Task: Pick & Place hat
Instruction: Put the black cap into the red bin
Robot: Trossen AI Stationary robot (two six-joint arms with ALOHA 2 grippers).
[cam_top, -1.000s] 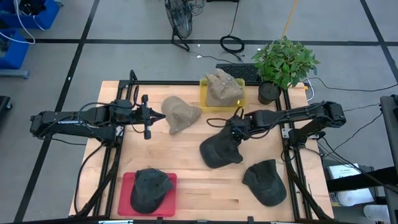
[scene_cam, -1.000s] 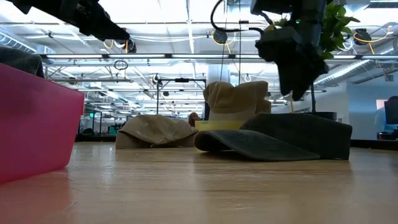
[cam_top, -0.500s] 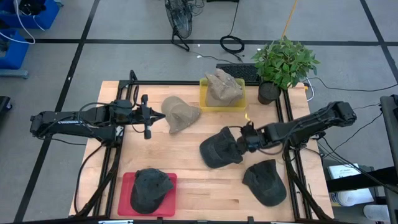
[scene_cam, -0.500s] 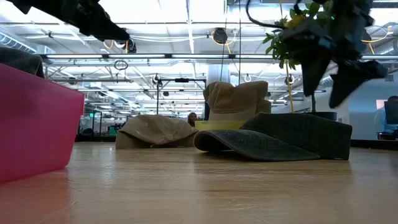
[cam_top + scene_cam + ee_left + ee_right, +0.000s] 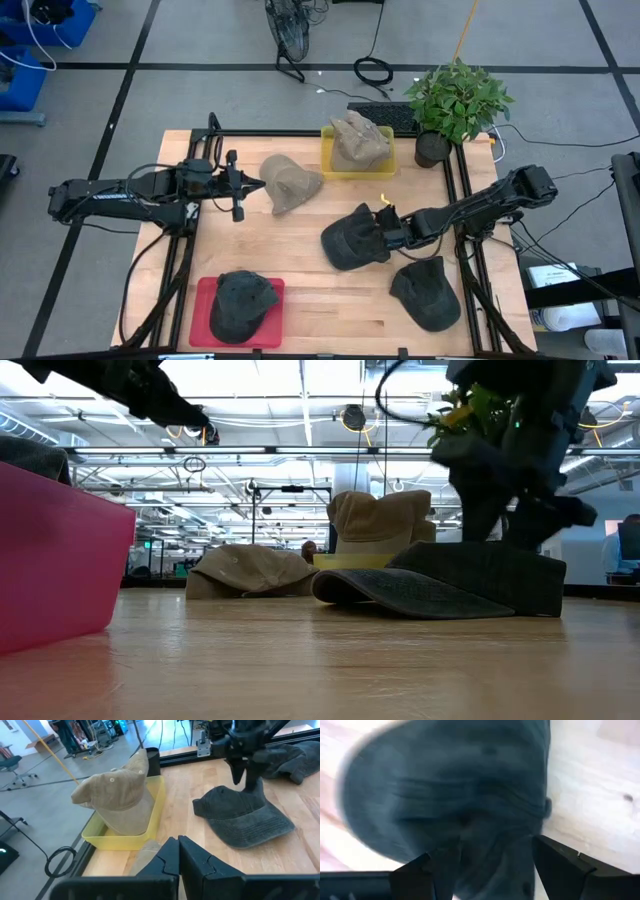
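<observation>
The right claw (image 5: pixel 384 229) has dropped low over the middle dark hat (image 5: pixel 352 243) within the last second, fingers spread wide and straddling its crown, holding nothing yet: likely a pick about to begin. The hat lies mid-counter (image 5: pixel 300 260). The left claw (image 5: pixel 236 186), pinched together, waits beside the tan hat (image 5: pixel 290 183).

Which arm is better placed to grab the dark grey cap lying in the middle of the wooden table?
The right. Its right gripper hangs open directly over the dark grey cap, fingers either side of the crown. The left gripper is shut, off by the tan cap.
</observation>
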